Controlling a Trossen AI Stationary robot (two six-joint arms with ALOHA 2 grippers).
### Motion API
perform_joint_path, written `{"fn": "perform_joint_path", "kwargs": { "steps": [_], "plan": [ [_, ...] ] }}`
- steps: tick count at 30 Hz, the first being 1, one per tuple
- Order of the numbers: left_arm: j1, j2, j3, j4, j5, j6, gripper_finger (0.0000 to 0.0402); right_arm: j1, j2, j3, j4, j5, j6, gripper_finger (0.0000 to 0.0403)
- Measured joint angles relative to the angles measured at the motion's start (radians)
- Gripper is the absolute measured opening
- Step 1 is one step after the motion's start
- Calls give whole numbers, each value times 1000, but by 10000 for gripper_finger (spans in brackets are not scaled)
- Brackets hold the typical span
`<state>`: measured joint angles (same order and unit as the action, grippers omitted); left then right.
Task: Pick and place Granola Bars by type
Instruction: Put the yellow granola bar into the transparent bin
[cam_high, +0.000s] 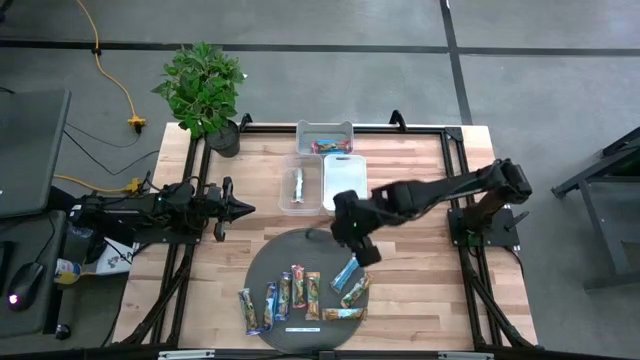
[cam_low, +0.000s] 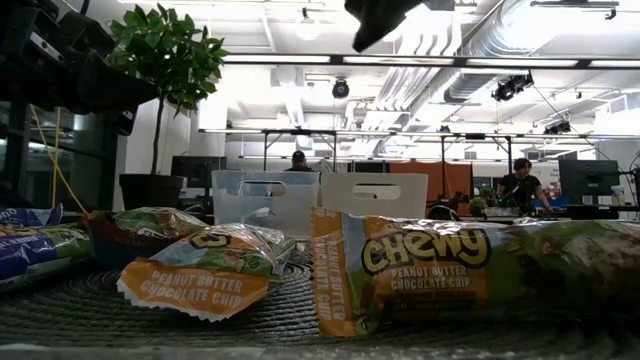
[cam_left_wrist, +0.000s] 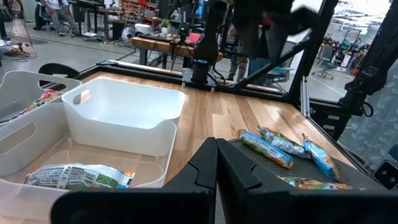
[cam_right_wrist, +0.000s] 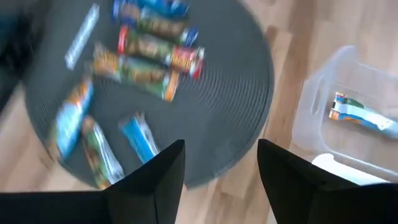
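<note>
Right gripper (cam_high: 362, 250) is up off the table, over the edge of the round dark mat (cam_high: 265, 265) on the bin side, claw part open w/ nothing in it; its wrist view shows both fingers (cam_right_wrist: 163, 171) apart and bare above the mat. Most of the bars (cam_high: 300, 290) are on the mat: a row of approx 5 standing side by side (blue, green, red, orange-brown wrappers), then a blue one (cam_high: 345, 272) and a green one (cam_high: 356, 290) lying just beside each other on the right arm's side of the mat, plus 1 more across the mat's near edge next to the thin white strip (cam_high: 303, 327). Past the mat, 3 bins: a clear bin (cam_high: 298, 186) w/ 1 green bar (cam_high: 297, 184) in it, a white bin (cam_high: 343, 178) touching it w/ nothing visible inside, and a far bin (cam_high: 325, 137) w/ a red bar (cam_high: 330, 146). Left gripper (cam_high: 243, 209) sits well off the mat on the left side of the table, claw pinched fully closed, holding nothing. Potted plant (cam_high: 204, 90) at the table's far left corner. Low view: ppl at desks in the room behind.
</note>
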<state>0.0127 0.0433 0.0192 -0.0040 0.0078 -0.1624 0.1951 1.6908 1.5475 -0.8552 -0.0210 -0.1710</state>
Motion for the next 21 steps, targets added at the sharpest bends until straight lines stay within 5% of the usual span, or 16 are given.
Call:
{"fn": "perform_joint_path", "kwargs": {
  "steps": [8, 21],
  "plan": [
    [0, 0, 0, 0, 0, 0, 0, 96, 94, 0, -55, 83, -210, 187],
    [0, 0, 0, 0, 0, 0, 0, 149, 253, 0, -54, 71, -204, 197]
  ]
}}
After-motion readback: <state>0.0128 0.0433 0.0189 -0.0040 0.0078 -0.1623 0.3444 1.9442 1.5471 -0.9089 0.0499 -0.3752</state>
